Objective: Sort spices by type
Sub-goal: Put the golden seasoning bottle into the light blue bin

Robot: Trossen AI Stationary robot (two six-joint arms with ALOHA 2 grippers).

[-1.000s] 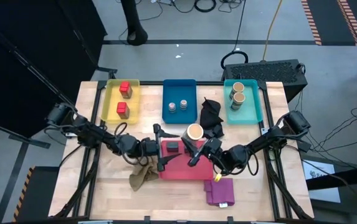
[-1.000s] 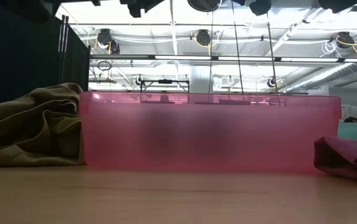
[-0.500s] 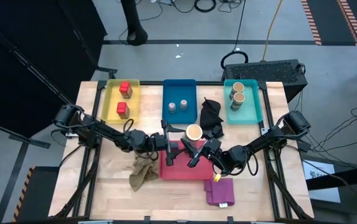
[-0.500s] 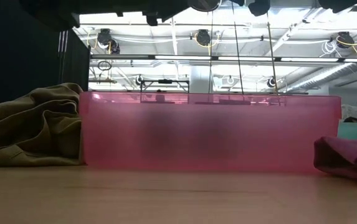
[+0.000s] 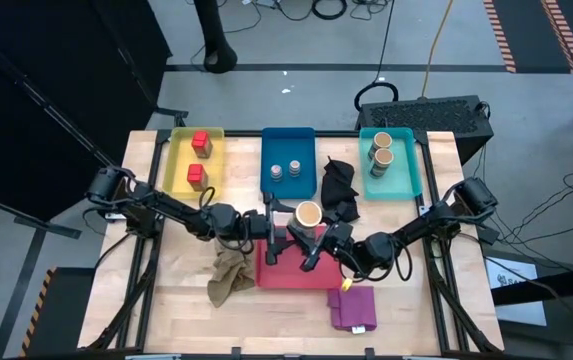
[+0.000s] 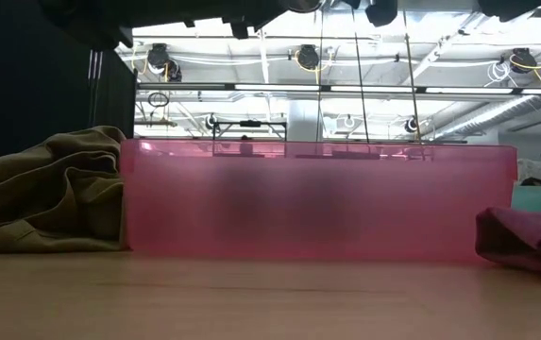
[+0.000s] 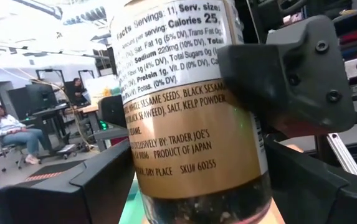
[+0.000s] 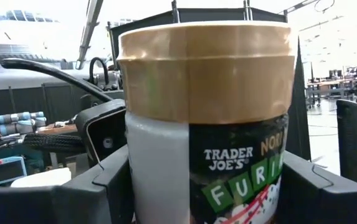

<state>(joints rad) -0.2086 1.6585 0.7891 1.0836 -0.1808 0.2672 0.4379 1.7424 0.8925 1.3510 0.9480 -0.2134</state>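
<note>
Tan jar [image 5: 309, 213] upright, lid up, right gripper [image 5: 318, 236] clamping it, left gripper [image 5: 278, 228] wide

Bright overhead ceiling lights [image 6: 308, 57]; glare whitens wrist-view backgrounds; pink tray [image 6: 317, 200] soft, near-field blur.

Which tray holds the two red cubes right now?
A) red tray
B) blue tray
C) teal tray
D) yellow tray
D: in the high view both red cubes sit in the yellow plastic tray at the table's far left.
</note>
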